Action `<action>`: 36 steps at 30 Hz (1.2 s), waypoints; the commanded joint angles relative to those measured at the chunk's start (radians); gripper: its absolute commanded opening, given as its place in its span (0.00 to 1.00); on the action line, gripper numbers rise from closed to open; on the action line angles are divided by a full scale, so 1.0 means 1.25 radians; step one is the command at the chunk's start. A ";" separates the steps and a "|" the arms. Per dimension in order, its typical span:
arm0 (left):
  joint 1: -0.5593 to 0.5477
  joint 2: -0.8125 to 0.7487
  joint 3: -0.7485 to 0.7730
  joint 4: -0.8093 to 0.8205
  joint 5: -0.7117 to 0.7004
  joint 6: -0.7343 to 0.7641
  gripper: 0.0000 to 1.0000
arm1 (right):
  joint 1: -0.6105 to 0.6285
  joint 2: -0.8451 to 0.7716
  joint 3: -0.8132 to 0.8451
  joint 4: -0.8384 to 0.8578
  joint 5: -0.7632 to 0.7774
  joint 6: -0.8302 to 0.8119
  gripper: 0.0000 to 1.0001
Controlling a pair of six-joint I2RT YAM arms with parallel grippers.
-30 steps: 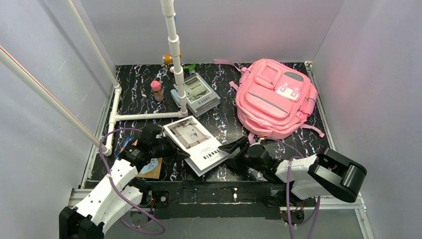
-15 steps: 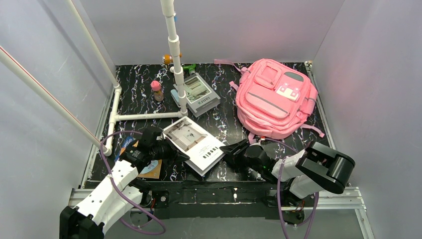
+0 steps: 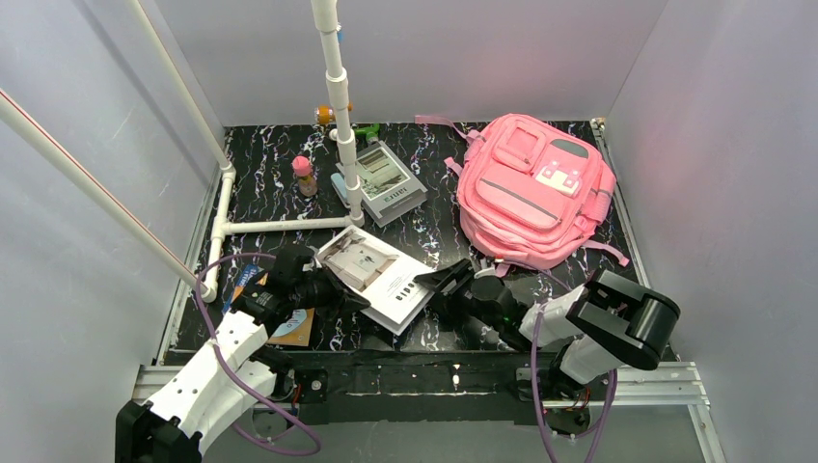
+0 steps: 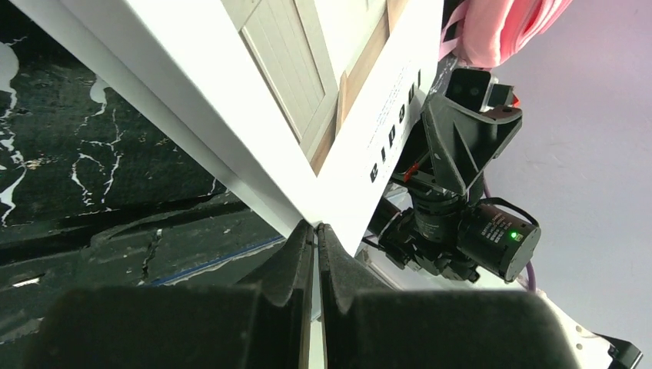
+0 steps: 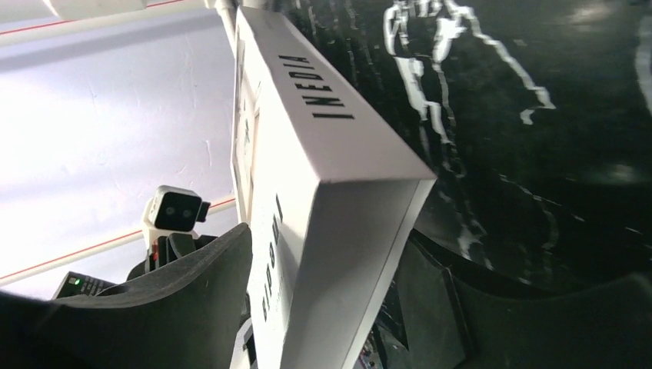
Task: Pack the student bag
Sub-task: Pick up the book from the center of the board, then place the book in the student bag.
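The student bag [image 3: 533,191], pink with a white patch, lies flat at the back right, its pockets zipped as far as I can see. A white book [image 3: 376,278] marked INEDIA is tilted up off the table between my two arms. My left gripper [image 3: 333,292] is shut on the book's near-left corner, its fingertips [image 4: 306,238] pinching the thin edge. My right gripper [image 3: 439,286] stands open around the book's right corner [image 5: 323,192]. One finger [image 5: 192,284] is beside the cover. The other finger [image 5: 430,300] is apart from the book's underside.
A white pipe frame [image 3: 338,96] rises from the left-centre of the table. A grey book [image 3: 386,183] lies at its foot, with a small pink bottle [image 3: 305,176] and small orange [image 3: 326,114] and green [image 3: 368,128] items at the back. A brown-and-blue flat item [image 3: 289,328] lies under my left arm.
The white book has shifted left and back and tilted up. My right gripper followed it left to its right corner, and the right arm folded in closer.
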 commanded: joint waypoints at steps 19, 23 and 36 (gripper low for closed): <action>0.000 -0.057 0.054 0.040 0.084 0.161 0.66 | 0.018 -0.444 0.128 -0.700 0.132 -0.190 0.01; -0.015 -0.084 0.103 0.068 0.045 0.249 0.68 | 0.016 -0.606 0.281 -1.121 0.223 -0.307 0.01; -0.416 0.418 0.450 0.351 -0.242 1.123 0.67 | 0.016 -0.557 1.021 -1.616 0.763 -0.816 0.01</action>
